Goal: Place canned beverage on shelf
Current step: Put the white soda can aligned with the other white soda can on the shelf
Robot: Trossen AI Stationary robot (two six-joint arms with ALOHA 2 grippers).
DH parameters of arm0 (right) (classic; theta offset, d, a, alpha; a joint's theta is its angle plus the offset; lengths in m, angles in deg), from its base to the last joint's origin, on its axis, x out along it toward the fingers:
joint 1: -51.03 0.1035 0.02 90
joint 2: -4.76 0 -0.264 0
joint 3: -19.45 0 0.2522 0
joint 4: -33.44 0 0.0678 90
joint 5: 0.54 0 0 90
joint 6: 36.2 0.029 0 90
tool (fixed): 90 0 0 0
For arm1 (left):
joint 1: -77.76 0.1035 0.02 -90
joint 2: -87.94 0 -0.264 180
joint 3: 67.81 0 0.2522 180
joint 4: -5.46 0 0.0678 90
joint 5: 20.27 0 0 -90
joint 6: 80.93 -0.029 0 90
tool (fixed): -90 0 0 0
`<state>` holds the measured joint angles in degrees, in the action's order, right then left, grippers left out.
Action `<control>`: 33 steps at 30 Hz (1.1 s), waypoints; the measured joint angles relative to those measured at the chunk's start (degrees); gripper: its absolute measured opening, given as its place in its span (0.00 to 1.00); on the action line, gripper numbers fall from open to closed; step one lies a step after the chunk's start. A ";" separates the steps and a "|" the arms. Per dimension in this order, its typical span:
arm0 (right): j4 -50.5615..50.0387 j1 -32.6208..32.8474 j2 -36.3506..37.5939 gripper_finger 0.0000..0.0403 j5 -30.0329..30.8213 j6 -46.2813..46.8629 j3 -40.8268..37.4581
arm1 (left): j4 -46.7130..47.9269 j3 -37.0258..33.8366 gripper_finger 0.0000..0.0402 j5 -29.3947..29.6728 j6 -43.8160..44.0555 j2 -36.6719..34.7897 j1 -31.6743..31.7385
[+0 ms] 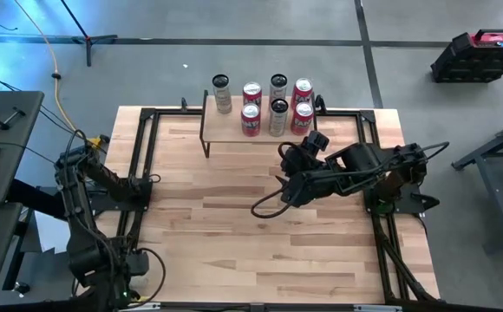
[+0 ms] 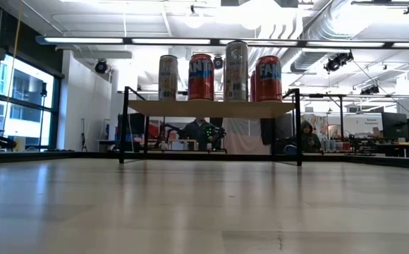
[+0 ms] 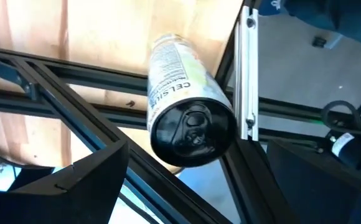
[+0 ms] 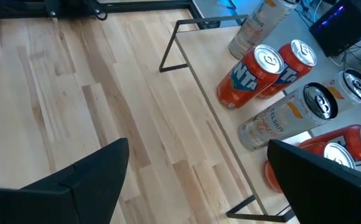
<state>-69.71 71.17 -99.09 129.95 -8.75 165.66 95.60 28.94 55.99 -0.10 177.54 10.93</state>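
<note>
The pale wooden table (image 1: 234,225) is bare in front of the shelf (image 1: 225,128), which stands at its far edge.

Well to the left of the shelf and nearer than it, the left gripper (image 3: 197,149) hangs at the table's side with its fingers spread wide. The loose can (image 3: 190,93) lies straight ahead of them, not clasped. Its dark top faces the gripper and its long axis runs away from it, base toward the wood. The black frame rails (image 3: 75,81) cross close beside it and look likely to hamper a sideways grasp. In the high view the arm hides the can, so I cannot tell its exact place on the table.

This arm is plainly the nearer one to the can. The right gripper (image 4: 198,144) hovers just in front of the shelf's right half, open and empty.

Seven cans (image 1: 277,104) crowd the shelf, with bare plank at its left front. Beyond it, people (image 2: 201,130) sit in the room.
</note>
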 joint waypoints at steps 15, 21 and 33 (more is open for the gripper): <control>-0.29 0.00 0.00 0.92 0.02 2.56 -0.01 | -1.48 -0.57 0.93 2.54 -0.54 -0.04 -1.71; -0.35 0.15 0.00 0.92 0.02 3.20 -0.01 | -1.44 -0.57 0.93 5.43 0.16 -0.04 -3.47; -0.37 0.15 0.00 0.92 -0.17 3.66 -0.01 | -7.87 -6.25 0.93 5.72 0.93 -0.08 -3.78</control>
<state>-70.08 71.32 -99.09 129.78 -5.09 165.65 87.74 22.69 61.72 0.83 177.46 7.15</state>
